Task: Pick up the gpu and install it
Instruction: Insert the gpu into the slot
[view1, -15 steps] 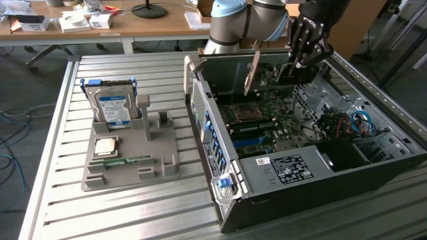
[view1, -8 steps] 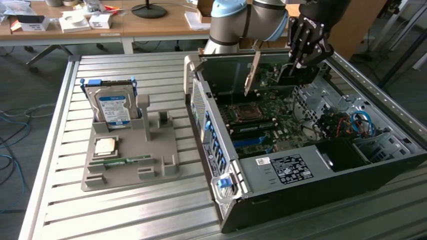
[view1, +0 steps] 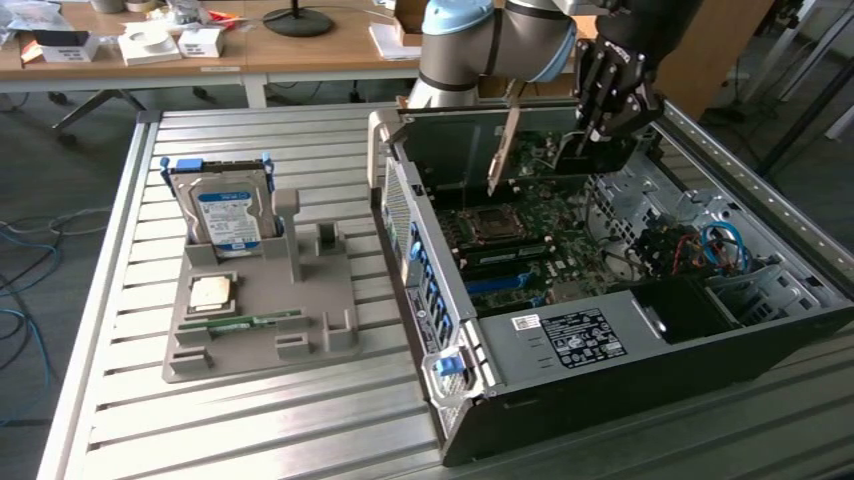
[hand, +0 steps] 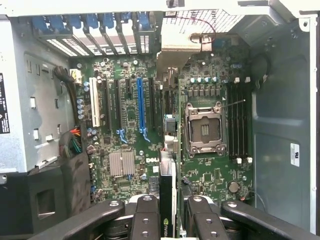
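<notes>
Inside the open computer case (view1: 627, 345), which lies on its side on the slatted metal table (view1: 267, 430), sits one green motherboard (view1: 534, 235) with one square CPU socket (hand: 205, 127), one long blue expansion slot (hand: 141, 107) and one white slot (hand: 94, 107). A few blue cables (view1: 721, 245) loop through the case toward the exterior view's right. To the exterior view's left, well apart from the case, a grey fixture tray (view1: 254, 345) holds three parts: one hard drive (view1: 227, 215) standing upright with a blue-white label, one square processor chip (view1: 214, 292) lying flat, and one narrow green memory stick (view1: 240, 323) lying just beside the chip.

The gpu (view1: 547, 158) is a thin card with a green board, dark parts and a silver end bracket (view1: 503, 150). It stands on edge inside the case, over the motherboard. In the wrist view its dark edge, with a green logo on it, runs between the blue slot and the CPU socket. Whether its lower edge touches the board cannot be told.

The gripper (hand: 167, 215) is clamped on the gpu, one black finger (hand: 145, 220) on each face of the card.
</notes>
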